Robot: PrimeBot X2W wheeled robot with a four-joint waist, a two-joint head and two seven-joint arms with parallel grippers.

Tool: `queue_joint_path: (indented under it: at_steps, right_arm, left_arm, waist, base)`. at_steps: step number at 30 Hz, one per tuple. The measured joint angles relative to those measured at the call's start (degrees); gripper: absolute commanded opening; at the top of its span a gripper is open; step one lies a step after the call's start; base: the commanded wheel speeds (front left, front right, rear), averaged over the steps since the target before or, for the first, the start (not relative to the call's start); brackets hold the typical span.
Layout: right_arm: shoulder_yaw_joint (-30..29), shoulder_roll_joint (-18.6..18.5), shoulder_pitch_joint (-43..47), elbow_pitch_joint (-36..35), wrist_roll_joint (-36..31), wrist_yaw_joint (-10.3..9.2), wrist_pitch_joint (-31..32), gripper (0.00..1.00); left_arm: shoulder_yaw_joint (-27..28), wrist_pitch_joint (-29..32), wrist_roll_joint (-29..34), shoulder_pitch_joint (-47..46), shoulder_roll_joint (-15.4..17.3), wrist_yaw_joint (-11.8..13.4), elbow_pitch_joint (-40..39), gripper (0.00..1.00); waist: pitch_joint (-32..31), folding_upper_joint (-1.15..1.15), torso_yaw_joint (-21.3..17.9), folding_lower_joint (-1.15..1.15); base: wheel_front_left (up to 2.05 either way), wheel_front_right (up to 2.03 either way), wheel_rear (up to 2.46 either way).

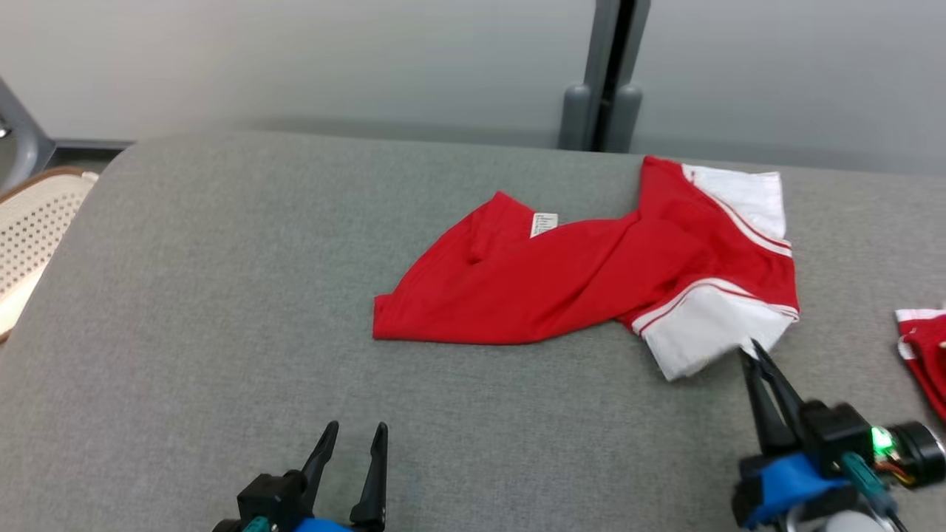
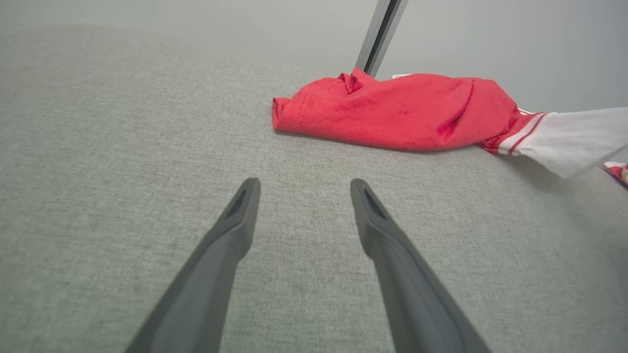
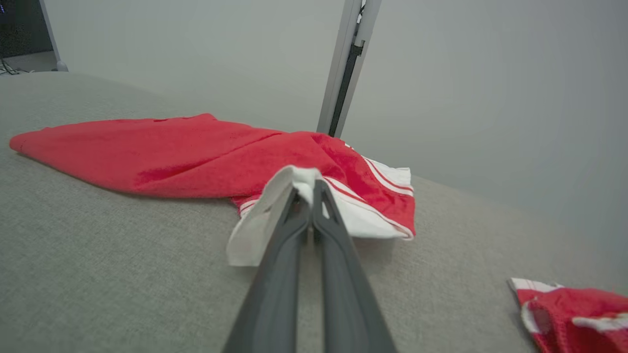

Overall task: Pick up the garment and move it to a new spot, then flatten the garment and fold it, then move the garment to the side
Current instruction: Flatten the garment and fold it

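Observation:
A red garment (image 1: 562, 277) with white, red-striped sleeves lies crumpled on the grey table (image 1: 222, 295), right of centre. My right gripper (image 1: 748, 350) is shut on the near white sleeve (image 1: 706, 332); in the right wrist view the white cloth (image 3: 255, 230) is pinched between the closed fingertips (image 3: 308, 189) and lifted a little. My left gripper (image 1: 357, 431) stands open near the front edge, well short of the garment's red hem (image 2: 392, 113), with nothing between its fingers (image 2: 240, 215).
A second red and white piece of cloth (image 1: 924, 355) lies at the table's right edge. A grey post (image 1: 606, 74) stands behind the table against the pale wall. A perforated cream chair seat (image 1: 33, 229) sits off the left edge.

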Motion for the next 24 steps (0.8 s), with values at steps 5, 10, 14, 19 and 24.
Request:
queue_joint_path:
  at_steps: [5, 10, 14, 19, 24]
  right_arm:
    - [-5.4, -2.3, 8.0, -2.8, 1.2, 0.00, 0.0, 0.00]
    - [-11.6, -3.9, 11.5, -0.9, 1.5, 0.01, 0.0, 0.00]
    - [-15.6, -4.0, 11.3, 0.8, 0.7, 0.01, 0.0, 1.00]
    - [-13.6, -2.4, 8.8, -0.4, 1.1, 0.00, 0.0, 1.00]
    - [-9.7, -1.0, 6.2, -2.7, 2.0, 0.01, 0.0, 1.00]
  left_arm:
    - [0.7, 0.0, 0.1, 1.8, 0.0, 0.0, -0.1, 1.00]
    - [1.0, 0.0, 0.0, 1.9, 0.0, 0.0, -0.4, 1.00]
    - [1.3, 0.0, 0.3, 1.9, 0.0, 0.0, -0.1, 1.00]
    - [1.4, 0.0, 0.2, 0.8, 0.0, 0.0, 0.5, 1.00]
    - [1.4, 0.0, -0.2, -3.6, 0.0, 0.0, 1.3, 1.00]
  waist:
    - [-3.0, 0.00, -3.3, 0.00]
    - [-4.0, 0.00, -5.4, -0.01]
    - [-3.3, 0.00, -5.8, -0.01]
    - [-1.6, 0.00, -5.4, -0.01]
    - [0.8, 0.00, -5.4, -0.01]
  base:
    - [0.00, 0.00, 0.00]
    - [0.00, 0.00, 0.00]
    - [0.00, 0.00, 0.00]
    - [0.00, 0.00, 0.00]
    - [0.00, 0.00, 0.00]
